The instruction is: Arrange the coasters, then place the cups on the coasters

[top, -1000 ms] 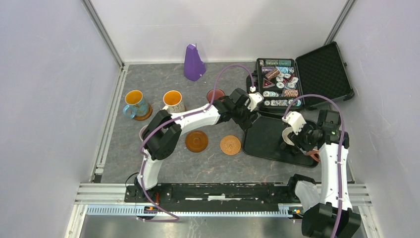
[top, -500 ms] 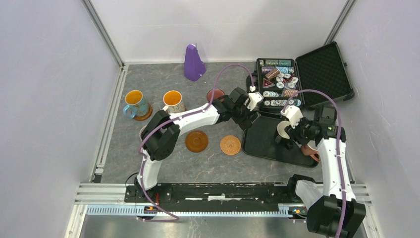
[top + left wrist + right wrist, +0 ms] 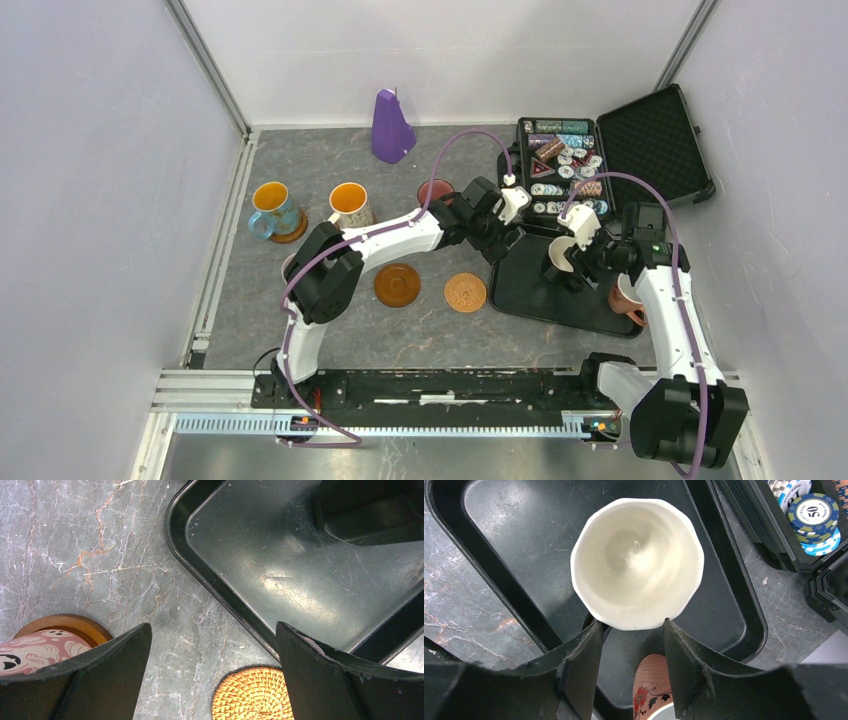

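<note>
Over the black rectangular tray (image 3: 519,520), the right pincer (image 3: 631,625) clasps a black ceramic cup (image 3: 636,562) by its near side, mouth up. Just off the tray's left corner, the left pincer (image 3: 212,630) hangs spread wide, holding nothing, between a pink patterned mug (image 3: 30,650) seated on a round dark-brown coaster (image 3: 65,625) and a woven orange-brown round coaster (image 3: 247,695).

The cup (image 3: 636,562) is cream-white inside and black outside, the tray (image 3: 499,510) black, the six o'clock coaster (image 3: 250,695) woven orange, the table (image 3: 75,540) grey, rust-veined.
</note>
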Robot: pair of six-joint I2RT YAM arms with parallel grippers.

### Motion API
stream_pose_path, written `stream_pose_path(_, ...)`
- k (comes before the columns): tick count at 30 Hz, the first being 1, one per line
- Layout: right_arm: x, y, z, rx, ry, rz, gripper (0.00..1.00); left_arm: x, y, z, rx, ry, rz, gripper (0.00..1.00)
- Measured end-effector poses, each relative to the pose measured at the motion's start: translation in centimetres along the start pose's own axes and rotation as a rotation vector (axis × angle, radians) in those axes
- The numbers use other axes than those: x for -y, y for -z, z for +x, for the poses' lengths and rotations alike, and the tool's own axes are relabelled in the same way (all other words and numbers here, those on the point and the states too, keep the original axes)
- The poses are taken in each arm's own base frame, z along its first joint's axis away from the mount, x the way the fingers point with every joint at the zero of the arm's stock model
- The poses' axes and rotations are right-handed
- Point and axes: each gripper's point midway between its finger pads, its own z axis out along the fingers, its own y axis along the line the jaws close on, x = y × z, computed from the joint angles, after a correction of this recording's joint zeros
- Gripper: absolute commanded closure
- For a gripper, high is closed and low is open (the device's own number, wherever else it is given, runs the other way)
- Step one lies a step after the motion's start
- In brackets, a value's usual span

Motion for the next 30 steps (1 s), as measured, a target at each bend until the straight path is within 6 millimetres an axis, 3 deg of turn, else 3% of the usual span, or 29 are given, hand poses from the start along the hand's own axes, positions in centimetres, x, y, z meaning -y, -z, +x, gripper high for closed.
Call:
stream_pose_path(13,-1.5,1.9,1.3,-0.094,-0.022,-0.044,0.34,0.0,0.3,-0.4,-0.002,0.001,0.000,0.00)
stream_pose_path(21,-1.0,2.6,1.9,-0.141,-0.005,-0.018,0.47,0.0,0.5,-0.8,0.004,0.000,0.000,0.00)
stream_pose_path(30,-1.6,1.5,3.8,-0.176,-0.019,-0.003,0.49,0.5,0.7,-1.1,0.010,0.001,0.028,0.06)
